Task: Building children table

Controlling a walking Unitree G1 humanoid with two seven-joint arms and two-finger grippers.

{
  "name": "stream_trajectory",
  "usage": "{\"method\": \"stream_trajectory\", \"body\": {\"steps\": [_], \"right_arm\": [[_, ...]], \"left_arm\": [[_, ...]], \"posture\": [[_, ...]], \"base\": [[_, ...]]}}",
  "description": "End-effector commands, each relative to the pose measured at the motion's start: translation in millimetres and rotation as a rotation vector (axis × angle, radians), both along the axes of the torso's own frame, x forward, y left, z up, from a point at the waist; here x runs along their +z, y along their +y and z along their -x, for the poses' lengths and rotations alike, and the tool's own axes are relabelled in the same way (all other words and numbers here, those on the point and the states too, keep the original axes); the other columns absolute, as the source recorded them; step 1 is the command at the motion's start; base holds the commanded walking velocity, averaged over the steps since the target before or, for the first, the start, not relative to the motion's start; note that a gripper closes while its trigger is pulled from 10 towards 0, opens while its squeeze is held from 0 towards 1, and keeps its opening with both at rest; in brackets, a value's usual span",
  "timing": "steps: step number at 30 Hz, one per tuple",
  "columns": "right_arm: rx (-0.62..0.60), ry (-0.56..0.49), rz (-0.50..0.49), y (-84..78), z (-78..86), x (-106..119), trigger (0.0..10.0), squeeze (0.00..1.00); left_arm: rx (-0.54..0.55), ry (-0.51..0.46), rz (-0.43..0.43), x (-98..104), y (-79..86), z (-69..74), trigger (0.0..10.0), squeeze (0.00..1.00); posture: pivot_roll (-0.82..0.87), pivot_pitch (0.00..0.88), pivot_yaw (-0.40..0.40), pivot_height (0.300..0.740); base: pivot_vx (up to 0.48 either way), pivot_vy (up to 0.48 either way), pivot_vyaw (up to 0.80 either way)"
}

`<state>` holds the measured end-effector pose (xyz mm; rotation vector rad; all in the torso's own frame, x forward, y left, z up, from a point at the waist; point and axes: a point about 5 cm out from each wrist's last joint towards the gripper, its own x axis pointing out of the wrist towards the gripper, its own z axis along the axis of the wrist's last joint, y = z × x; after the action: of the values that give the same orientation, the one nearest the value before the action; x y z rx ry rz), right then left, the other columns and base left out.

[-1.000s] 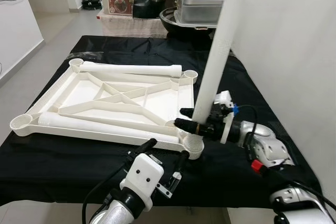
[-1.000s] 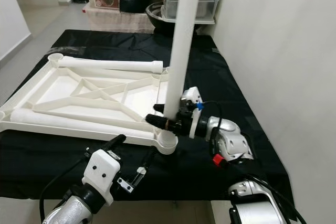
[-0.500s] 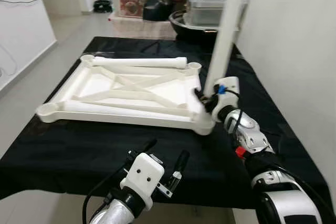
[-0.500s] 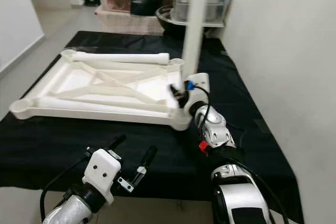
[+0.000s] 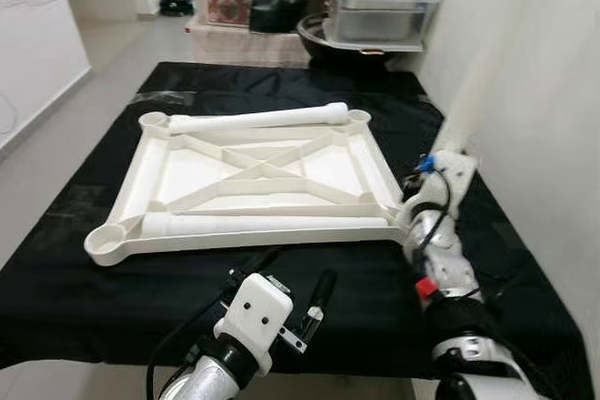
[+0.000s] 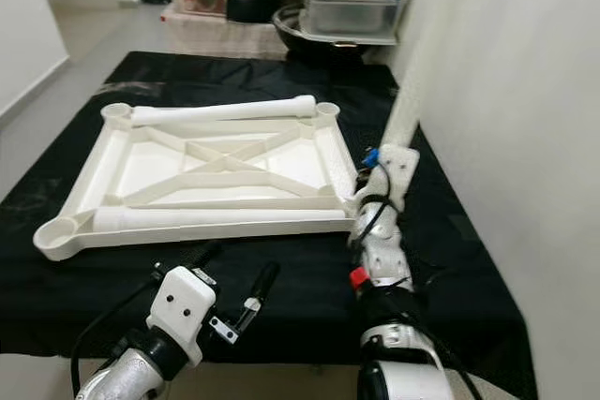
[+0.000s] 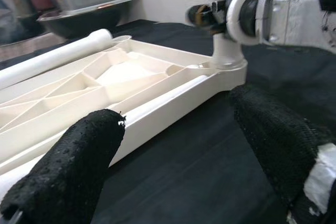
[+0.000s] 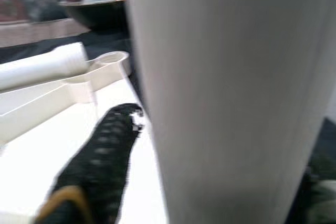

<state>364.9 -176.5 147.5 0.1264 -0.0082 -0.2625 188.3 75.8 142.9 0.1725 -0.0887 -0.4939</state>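
The white tabletop frame (image 5: pixel 125 180) lies upside down on the black cloth. One loose white leg (image 5: pixel 258 119) rests along its far edge and another leg (image 5: pixel 267 223) along its near edge. A third leg (image 6: pixel 412 72) stands upright in the near right corner socket (image 7: pixel 228 61), pale against the wall. My right gripper (image 5: pixel 417 196) is shut on this upright leg (image 8: pixel 226 103) just above the socket, with one black finger (image 8: pixel 105 150) beside it. My left gripper (image 5: pixel 295 274) hovers open in front of the near edge, its fingers (image 7: pixel 68 171) spread with nothing between them.
A white wall (image 5: pixel 553 138) runs close along the right side of the table. Behind the table stand a clear container (image 5: pixel 380 16) with a green lid on it, a dark bowl and boxes. The black cloth (image 5: pixel 112 297) ends at the near edge.
The tabletop frame has shifted and turned on the cloth. My right arm now reaches straight ahead to the upright leg instead of from the side. The left gripper stays open in the same pose.
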Motion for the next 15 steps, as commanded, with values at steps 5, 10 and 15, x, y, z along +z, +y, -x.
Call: {"method": "stream_trajectory", "body": {"steps": [5, 10, 15], "right_arm": [[0.512, -0.167, -0.167, 37.9, -0.8, 24.7, 10.0, 0.00], [0.940, -0.184, -0.203, 46.4, 13.5, 34.2, 10.0, 0.00], [1.188, -0.125, -0.154, 42.8, 25.3, 27.1, 10.0, 0.00]], "left_arm": [[-0.002, 0.010, -0.005, -2.8, -0.6, 0.6, 10.0, 0.00], [-0.006, 0.009, -0.005, -2.8, -1.1, 0.5, 10.0, 0.00], [-0.003, 0.008, -0.005, -2.6, -1.0, 0.4, 10.0, 0.00]], "posture": [[0.13, 0.025, -0.069, 0.740], [0.14, 0.025, -0.072, 0.740], [0.14, 0.026, -0.074, 0.740]], "base": [[0.000, 0.000, 0.00], [0.000, 0.000, 0.00], [0.000, 0.000, 0.00]]}}
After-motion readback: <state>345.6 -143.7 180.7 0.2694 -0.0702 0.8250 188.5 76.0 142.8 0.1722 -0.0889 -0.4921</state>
